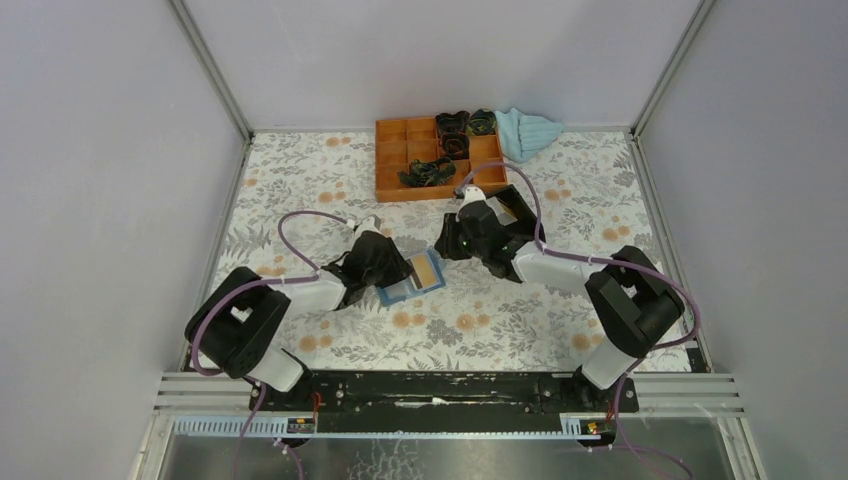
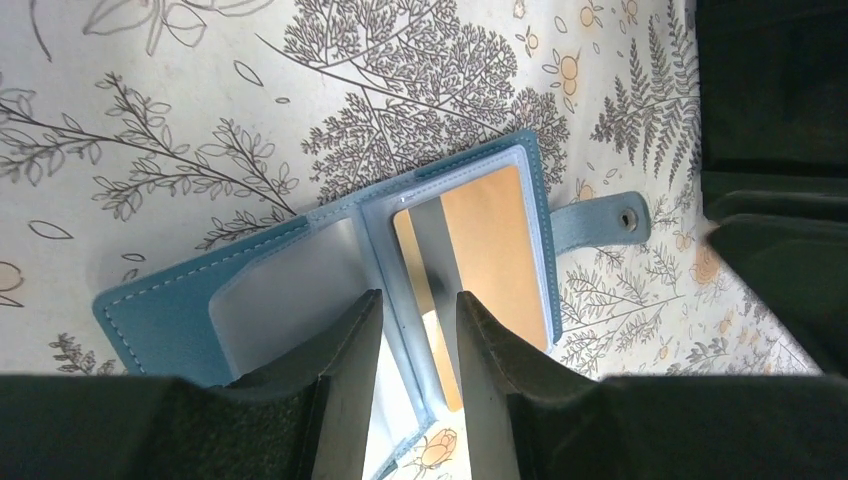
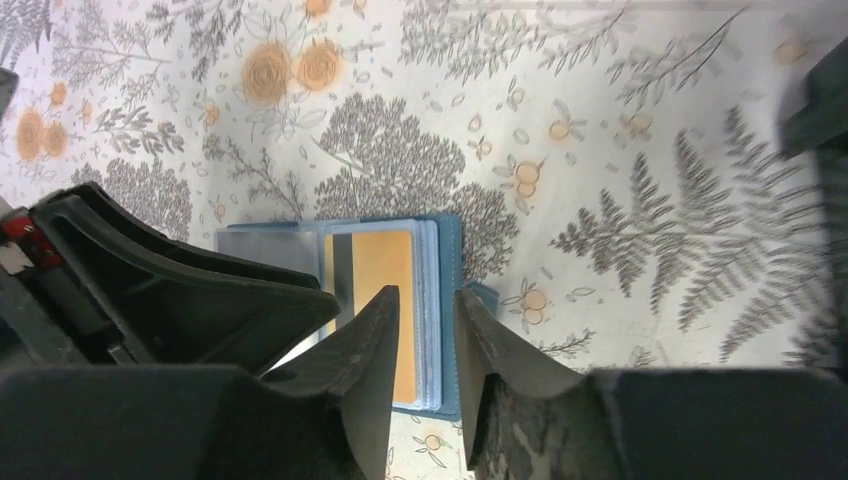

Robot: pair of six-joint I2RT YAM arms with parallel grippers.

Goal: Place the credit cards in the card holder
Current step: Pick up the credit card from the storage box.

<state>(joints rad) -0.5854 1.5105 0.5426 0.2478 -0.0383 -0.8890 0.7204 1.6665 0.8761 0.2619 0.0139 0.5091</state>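
Observation:
The card holder lies open on the flowered table, teal-blue with clear sleeves. In the left wrist view its cover is spread flat and the clasp strap sticks out to the right. A tan-orange credit card with a dark stripe sits in the right-hand sleeve, also visible from above and in the right wrist view. My left gripper is partly closed, its fingers straddling the holder's spine. My right gripper is open just above the holder's outer edge, with nothing between its fingers.
An orange compartment tray with dark items stands at the back. A light blue cloth lies beside it on the right. Grey walls and metal posts close in the table on three sides. The two grippers sit close together over the holder.

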